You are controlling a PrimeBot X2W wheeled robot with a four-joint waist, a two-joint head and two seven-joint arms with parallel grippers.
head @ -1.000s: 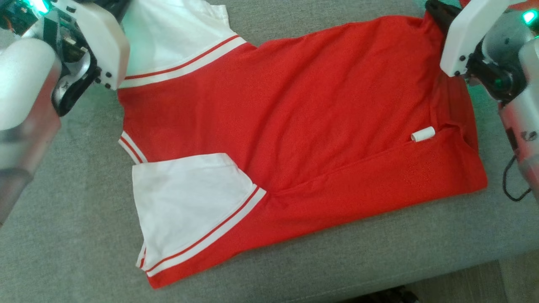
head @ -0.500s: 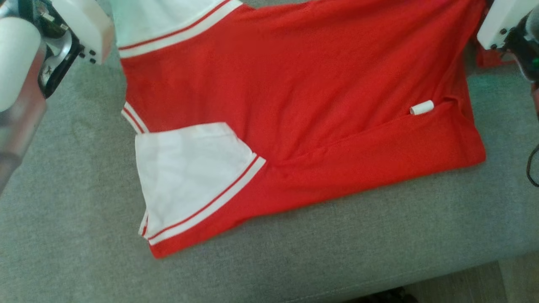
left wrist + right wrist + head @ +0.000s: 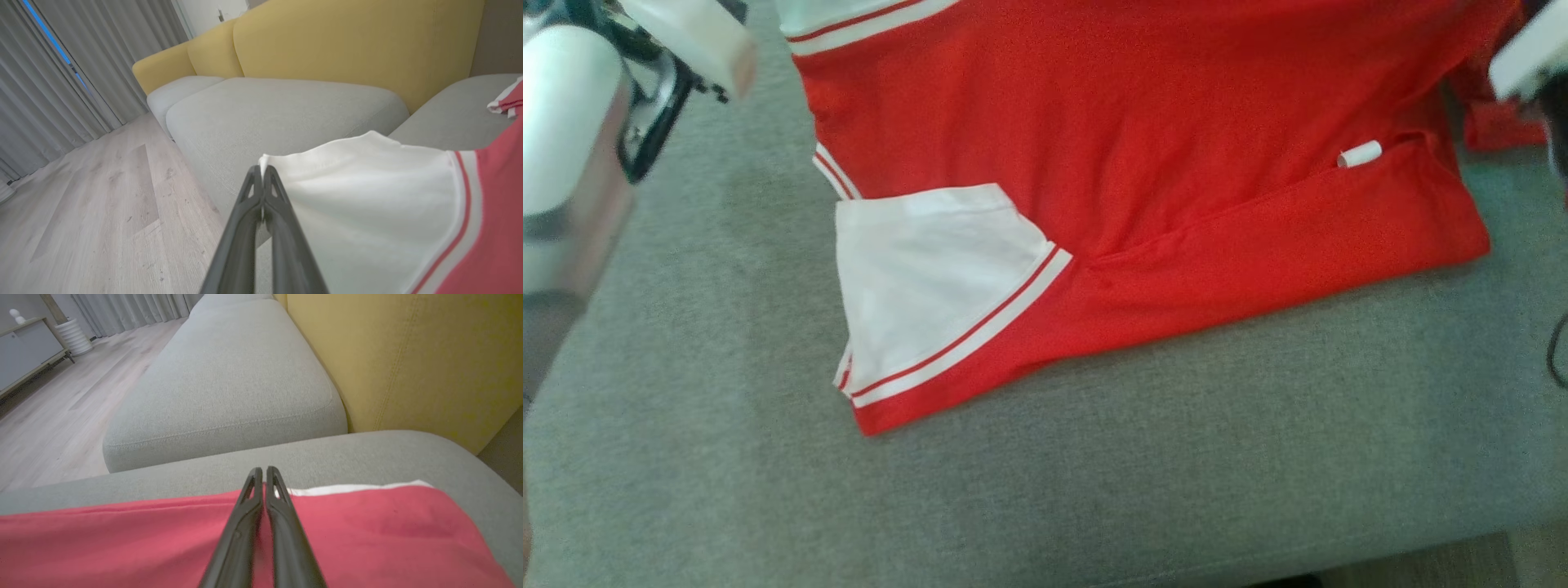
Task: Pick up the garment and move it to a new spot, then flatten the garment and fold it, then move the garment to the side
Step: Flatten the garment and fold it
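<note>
with the garment [image 3: 1143,163] lying on the grey sofa seat [image 3: 1094,490] and its far edge clamped thinly in the jaws of the left gripper [image 3: 262,171] and right gripper [image 3: 263,471], a corner could be pulled free if it is dragged across the seat.

The T-shirt [image 3: 1176,122] lies on the sofa seat cushion [image 3: 1094,490], across the head view's top centre and right, one sleeve [image 3: 931,278] at mid-left, a rolled label [image 3: 1360,153] at upper right. In the wrist views the left hand [image 3: 261,169] meets the corner of the other sleeve [image 3: 367,204] at centre; the right hand [image 3: 263,470] sits at the T-shirt's edge, the backrest [image 3: 408,355] behind.
</note>
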